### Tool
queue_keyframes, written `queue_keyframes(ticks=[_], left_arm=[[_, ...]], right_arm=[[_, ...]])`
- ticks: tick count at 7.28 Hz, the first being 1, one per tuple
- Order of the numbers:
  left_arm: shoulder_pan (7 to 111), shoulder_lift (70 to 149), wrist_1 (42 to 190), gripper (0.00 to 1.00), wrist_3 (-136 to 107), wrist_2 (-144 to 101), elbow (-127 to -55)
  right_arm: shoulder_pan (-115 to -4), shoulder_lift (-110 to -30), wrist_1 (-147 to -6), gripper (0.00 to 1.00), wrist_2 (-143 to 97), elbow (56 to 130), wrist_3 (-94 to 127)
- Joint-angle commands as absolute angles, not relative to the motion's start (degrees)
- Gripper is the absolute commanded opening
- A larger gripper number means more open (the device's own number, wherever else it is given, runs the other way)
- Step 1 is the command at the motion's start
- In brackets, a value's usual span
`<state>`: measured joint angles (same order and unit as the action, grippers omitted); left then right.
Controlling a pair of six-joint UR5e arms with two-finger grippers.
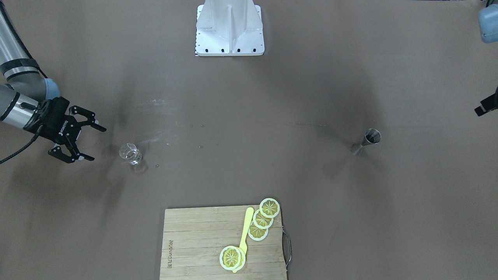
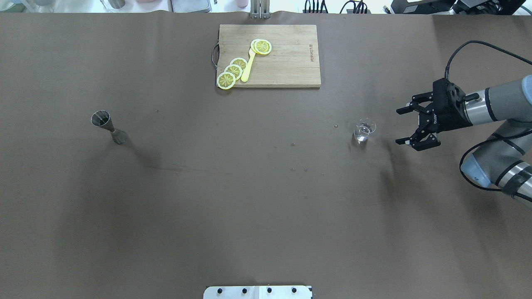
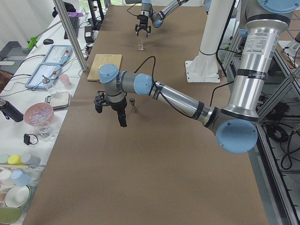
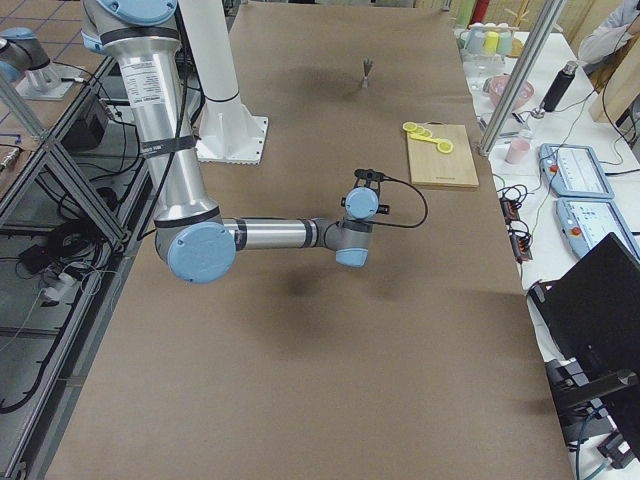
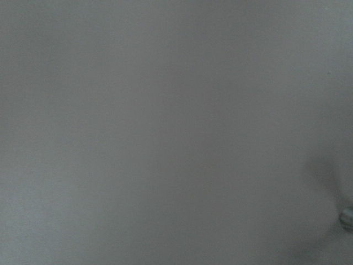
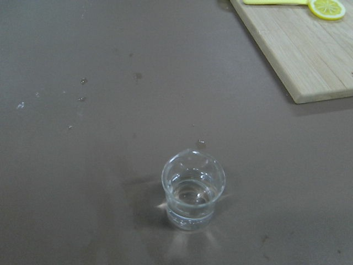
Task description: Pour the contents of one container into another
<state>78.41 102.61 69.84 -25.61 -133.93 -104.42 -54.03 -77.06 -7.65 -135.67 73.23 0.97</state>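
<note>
Cup (image 2: 363,131) upright on the bench, near and dead ahead of the released, empty right pincer (image 2: 400,126); jigger (image 2: 109,126) well apart, beside the left pincer (image 3: 111,112), which is open and empty.

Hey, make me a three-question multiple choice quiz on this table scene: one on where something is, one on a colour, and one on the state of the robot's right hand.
1. Where does the steel jigger stand?
A) on the cutting board
B) on the bare table, on the robot's left side
C) in the right hand

2. What colour is the utensil lying on the cutting board?
A) red
B) black
C) yellow

3. How is the right hand?
A) open, beside the glass cup without touching it
B) shut on the glass cup
C) shut on the jigger

Answers:
1 B: it stands on the table, far from both the board and the cup.
2 C: it is the same yellow as the lemon slices next to it.
3 A: its fingers are spread and a gap separates them from the cup.
</note>
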Motion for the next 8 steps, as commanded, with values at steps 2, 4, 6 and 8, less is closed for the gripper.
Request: queue_keyframes(ticks=[2, 4, 6, 8], left_arm=[[73.83, 106.08, 69.25, 0.99, -29.70, -134.03, -109.58], [67.97, 106.35, 79.64, 0.99, -42.10, -133.16, -111.44], [59.02, 102.07, 93.89, 0.99, -58.91, -127.31, -114.15], [47.79, 92.95, 103.07, 0.99, -64.67, -112.32, -120.36]], right_arm=[[-54.05, -77.25, -7.47, 1.00, -135.79, 73.65, 3.16], [-53.96, -77.43, -7.21, 1.00, -134.92, 74.79, 3.34], [-53.88, -77.26, -7.21, 1.00, -133.68, 74.88, 4.83], [-53.79, -77.26, -5.64, 1.00, -132.38, 75.58, 6.93]])
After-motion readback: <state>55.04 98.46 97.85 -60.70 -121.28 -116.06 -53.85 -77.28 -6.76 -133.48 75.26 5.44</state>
